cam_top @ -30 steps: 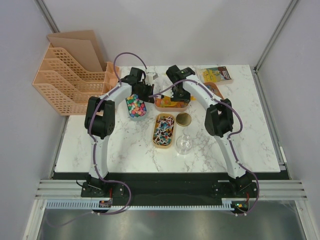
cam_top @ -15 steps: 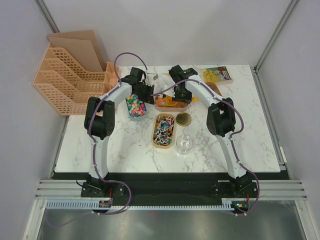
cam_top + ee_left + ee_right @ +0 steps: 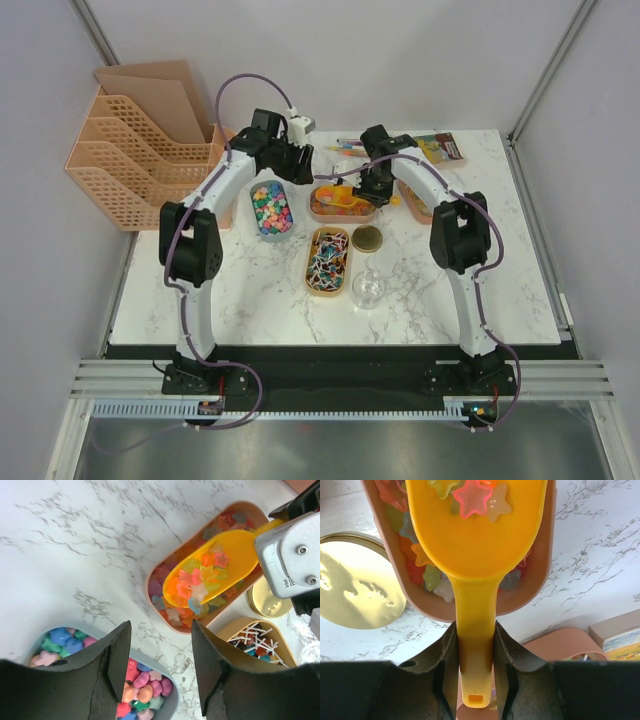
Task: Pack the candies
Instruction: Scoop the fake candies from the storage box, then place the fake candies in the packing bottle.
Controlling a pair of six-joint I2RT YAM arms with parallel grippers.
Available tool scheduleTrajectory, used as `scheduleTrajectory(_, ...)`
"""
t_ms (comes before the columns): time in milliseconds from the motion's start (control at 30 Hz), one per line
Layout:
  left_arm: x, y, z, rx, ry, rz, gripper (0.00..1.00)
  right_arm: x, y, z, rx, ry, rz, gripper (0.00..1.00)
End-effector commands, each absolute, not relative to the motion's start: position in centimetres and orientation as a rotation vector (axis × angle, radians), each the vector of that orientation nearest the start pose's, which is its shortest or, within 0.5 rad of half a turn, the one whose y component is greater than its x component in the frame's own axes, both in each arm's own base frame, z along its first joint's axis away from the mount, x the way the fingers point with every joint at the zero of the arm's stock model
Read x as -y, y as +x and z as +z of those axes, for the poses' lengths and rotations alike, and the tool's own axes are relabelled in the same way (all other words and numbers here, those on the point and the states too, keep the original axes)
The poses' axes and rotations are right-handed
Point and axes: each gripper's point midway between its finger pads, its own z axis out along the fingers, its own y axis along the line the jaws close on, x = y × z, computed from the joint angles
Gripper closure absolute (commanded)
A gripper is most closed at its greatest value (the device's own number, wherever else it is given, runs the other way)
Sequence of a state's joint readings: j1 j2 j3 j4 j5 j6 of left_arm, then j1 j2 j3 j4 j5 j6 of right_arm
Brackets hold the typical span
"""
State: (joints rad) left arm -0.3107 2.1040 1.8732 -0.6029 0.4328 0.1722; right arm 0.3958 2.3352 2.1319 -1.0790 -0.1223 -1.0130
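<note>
Marble tabletop (image 3: 250, 290) with candies (image 3: 271, 210), grey walls (image 3: 330, 60), peach file rack (image 3: 125, 165).

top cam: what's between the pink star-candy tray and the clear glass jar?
A round gold lid lies flat between the pink tray and the glass jar, apart from the jar. The top external view shows it best.

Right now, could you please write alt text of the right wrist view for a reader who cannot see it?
The right gripper grips the handle of a yellow scoop, which carries a few star-shaped candies over a pink dish of more candies. A round gold lid lies beside the dish on the marble table.
</note>
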Motion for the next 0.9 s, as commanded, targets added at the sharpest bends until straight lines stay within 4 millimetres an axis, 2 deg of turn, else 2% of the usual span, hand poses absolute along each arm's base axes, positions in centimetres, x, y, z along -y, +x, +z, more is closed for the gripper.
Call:
scheduleTrajectory(0, 21.2, 50.2, 19.5, -2.146, 0.764, -0.436, 0.41, -19.8, 46.4, 6.3, -2.098, -1.806, 0.190, 1.00)
scheduleTrajectory(100, 19.9, 50.8, 20.2, -2.137, 0.738, -0.368, 0.41, -20.2, 46.5, 6.8, -2.082, -1.768, 0.227, 1.00)
scheduleTrajectory(133, 19.6, 50.9, 20.9, -2.126, 0.727, -0.353, 0.39, -20.0, 46.3, 6.6, -2.089, -1.755, 0.242, 1.00)
scheduleTrajectory(167, 19.2, 51.1, 21.0, -2.122, 0.715, -0.336, 0.37, -20.5, 46.8, 7.7, -2.047, -1.721, 0.239, 1.00)
scheduleTrajectory(200, 18.4, 51.5, 21.2, -2.123, 0.692, -0.307, 0.35, -20.3, 46.9, 8.0, -2.044, -1.703, 0.238, 1.00)
scheduleTrajectory(233, 18.1, 51.6, 21.3, -2.124, 0.682, -0.295, 0.28, -20.0, 46.5, 7.9, -2.049, -1.699, 0.241, 1.00)
scheduleTrajectory(267, 17.6, 51.8, 21.4, -2.124, 0.668, -0.283, 0.26, -20.2, 46.6, 9.6, -2.002, -1.677, 0.234, 1.00)
scheduleTrajectory(333, 17.0, 52.4, 21.6, -2.118, 0.644, -0.258, 0.26, -19.4, 46.2, 11.6, -1.968, -1.651, 0.222, 1.00)
scheduleTrajectory(433, 16.3, 53.2, 21.8, -2.107, 0.621, -0.207, 0.26, -17.8, 45.0, 13.1, -1.934, -1.640, 0.263, 1.00)
scheduleTrajectory(467, 16.3, 53.4, 21.6, -2.108, 0.618, -0.200, 0.26, -17.5, 44.5, 15.1, -1.894, -1.623, 0.258, 1.00)
scheduleTrajectory(533, 16.1, 53.8, 21.4, -2.107, 0.613, -0.181, 0.25, -16.7, 43.3, 15.4, -1.902, -1.612, 0.287, 1.00)
scheduleTrajectory(567, 16.0, 54.0, 21.3, -2.109, 0.605, -0.168, 0.25, -16.4, 42.8, 16.7, -1.872, -1.607, 0.274, 1.00)
scheduleTrajectory(700, 16.0, 54.6, 20.7, -2.118, 0.586, -0.161, 0.21, -14.9, 40.6, 17.7, -1.850, -1.633, 0.238, 0.99)
scheduleTrajectory(800, 16.3, 54.8, 20.6, -2.112, 0.583, -0.183, 0.20, -13.1, 37.7, 17.2, -1.851, -1.733, 0.189, 1.00)
scheduleTrajectory(833, 16.4, 54.9, 20.5, -2.111, 0.581, -0.184, 0.20, -12.4, 37.0, 17.9, -1.851, -1.748, 0.152, 1.00)
scheduleTrajectory(867, 16.4, 55.0, 20.4, -2.107, 0.578, -0.183, 0.20, -11.9, 35.7, 17.7, -1.854, -1.807, 0.159, 1.00)
